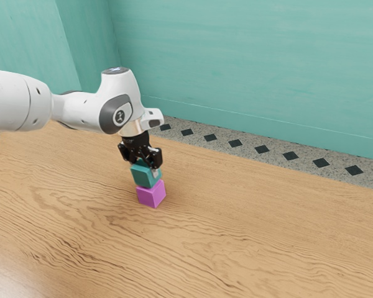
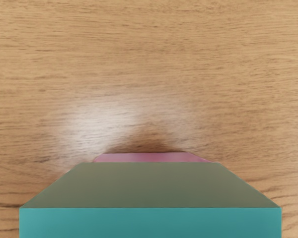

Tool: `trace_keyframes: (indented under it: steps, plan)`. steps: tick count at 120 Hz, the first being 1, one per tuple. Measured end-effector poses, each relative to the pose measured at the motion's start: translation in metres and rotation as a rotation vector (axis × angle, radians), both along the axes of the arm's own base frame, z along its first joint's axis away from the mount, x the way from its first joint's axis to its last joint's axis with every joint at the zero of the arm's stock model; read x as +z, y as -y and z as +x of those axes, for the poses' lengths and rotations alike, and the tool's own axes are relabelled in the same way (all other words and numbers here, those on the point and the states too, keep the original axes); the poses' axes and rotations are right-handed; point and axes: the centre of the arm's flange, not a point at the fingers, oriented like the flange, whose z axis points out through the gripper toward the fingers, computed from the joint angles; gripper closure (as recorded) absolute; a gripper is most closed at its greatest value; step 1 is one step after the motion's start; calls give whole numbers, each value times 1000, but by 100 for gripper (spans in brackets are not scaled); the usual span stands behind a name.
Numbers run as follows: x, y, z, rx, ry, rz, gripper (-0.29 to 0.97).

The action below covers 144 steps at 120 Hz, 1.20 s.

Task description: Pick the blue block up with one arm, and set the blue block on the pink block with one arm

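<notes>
Blue block (image 1: pixel 145 176) is held by fingers (image 1: pixel 153 161) closed on its sides, on or just above pink block (image 1: pixel 151 194), seemingly slightly offset; released off-centre or tilted, it could be toppled onto the bench (image 1: pixel 248 236).

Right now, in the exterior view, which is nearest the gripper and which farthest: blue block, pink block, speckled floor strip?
1. blue block, held in the gripper.
2. pink block, directly beneath it.
3. speckled floor strip, beyond the table.

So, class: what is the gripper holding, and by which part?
The gripper holds the blue block by its upper sides, atop the pink block.
</notes>
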Motion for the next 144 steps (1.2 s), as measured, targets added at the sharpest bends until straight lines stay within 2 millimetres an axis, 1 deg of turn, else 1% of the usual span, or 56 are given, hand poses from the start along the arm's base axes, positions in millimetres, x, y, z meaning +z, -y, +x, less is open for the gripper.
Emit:
trace_keyframes:
  steps: [45, 65, 85, 120, 144]
  plan:
    - [-2, -1, -5, 3, -42, -19, 29]
    - [-4, -3, -2, 1, -48, -16, 29]
    - [0, -5, 3, -5, -47, -7, 29]
    - [-4, -5, 3, -10, -62, -4, 30]
    - [-2, -5, 5, -10, -59, -5, 30]
